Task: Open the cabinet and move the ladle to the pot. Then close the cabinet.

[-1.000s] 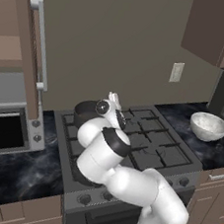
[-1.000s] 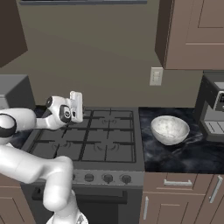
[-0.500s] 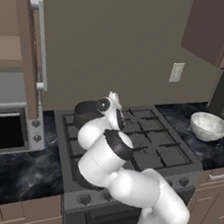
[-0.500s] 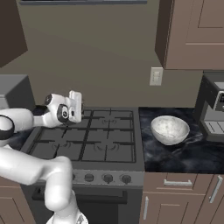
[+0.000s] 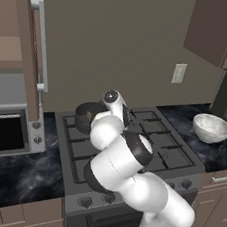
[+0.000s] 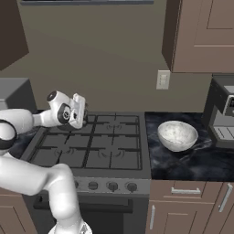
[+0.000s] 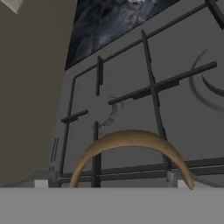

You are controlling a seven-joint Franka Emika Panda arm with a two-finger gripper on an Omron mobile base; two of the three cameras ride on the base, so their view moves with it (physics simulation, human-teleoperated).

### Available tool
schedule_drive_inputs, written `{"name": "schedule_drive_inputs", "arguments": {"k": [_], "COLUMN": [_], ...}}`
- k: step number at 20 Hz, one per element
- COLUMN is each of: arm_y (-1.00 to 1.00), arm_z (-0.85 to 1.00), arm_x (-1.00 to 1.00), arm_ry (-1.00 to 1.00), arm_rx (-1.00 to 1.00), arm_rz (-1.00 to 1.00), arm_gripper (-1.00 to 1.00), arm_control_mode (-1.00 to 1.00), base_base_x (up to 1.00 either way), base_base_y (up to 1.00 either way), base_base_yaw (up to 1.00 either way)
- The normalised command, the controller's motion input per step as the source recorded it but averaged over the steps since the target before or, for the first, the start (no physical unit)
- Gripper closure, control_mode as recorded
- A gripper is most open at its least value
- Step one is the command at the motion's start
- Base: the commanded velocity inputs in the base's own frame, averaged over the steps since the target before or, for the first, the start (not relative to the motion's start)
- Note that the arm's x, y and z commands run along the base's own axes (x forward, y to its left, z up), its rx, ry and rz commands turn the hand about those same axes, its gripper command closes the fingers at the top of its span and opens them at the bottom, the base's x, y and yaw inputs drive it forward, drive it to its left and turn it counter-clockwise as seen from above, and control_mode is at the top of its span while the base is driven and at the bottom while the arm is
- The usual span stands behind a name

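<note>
The brown cabinet (image 5: 20, 48) stands open at the upper left, its door swung out with the long silver bar handle (image 5: 40, 46) facing me. The dark round pot (image 5: 85, 116) sits on the stove's back left burner. My gripper (image 5: 123, 110) hovers just right of the pot, over the stove (image 6: 98, 151); from the right side the gripper (image 6: 78, 115) shows above the back left grate, jaws wide open. The brown ladle (image 7: 131, 139) shows as a thin arched handle right in front of the hand; its bowl is hidden, and I cannot tell whether the fingers touch it.
A microwave (image 5: 5, 127) stands on the counter under the open cabinet door. On the dark counter right of the stove sits a white bowl (image 6: 177, 135), with a coffee machine (image 6: 224, 112) behind it. Closed wall cabinets (image 6: 201, 34) hang at the upper right.
</note>
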Motion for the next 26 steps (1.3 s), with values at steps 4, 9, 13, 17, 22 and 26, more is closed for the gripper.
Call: {"name": "schedule_drive_inputs", "arguments": {"k": [4,9,13,17,22,26], "arm_y": [0.0,0.02,0.09,0.06,0.38,0.31], "arm_z": [0.18,0.04,-0.11,-0.1,0.0,0.06], "arm_x": [-0.32,-0.23,0.0,0.06,-0.04,-0.02], "arm_ry": [-0.02,-0.01,0.01,0.0,0.0,0.0], "arm_rx": [0.0,0.02,0.03,0.05,0.03,0.01], "arm_rz": [0.01,0.03,0.02,0.05,0.05,0.06], "arm_gripper": [-1.0,-1.0,-1.0,-1.0,-1.0,-1.0], "arm_control_mode": [-1.0,-1.0,-1.0,-1.0,-1.0,-1.0], "base_base_x": [0.0,0.0,0.0,0.0,0.0,0.0], "base_base_y": [0.0,0.0,0.0,0.0,0.0,0.0], "base_base_yaw": [0.0,0.0,0.0,0.0,0.0,0.0]}}
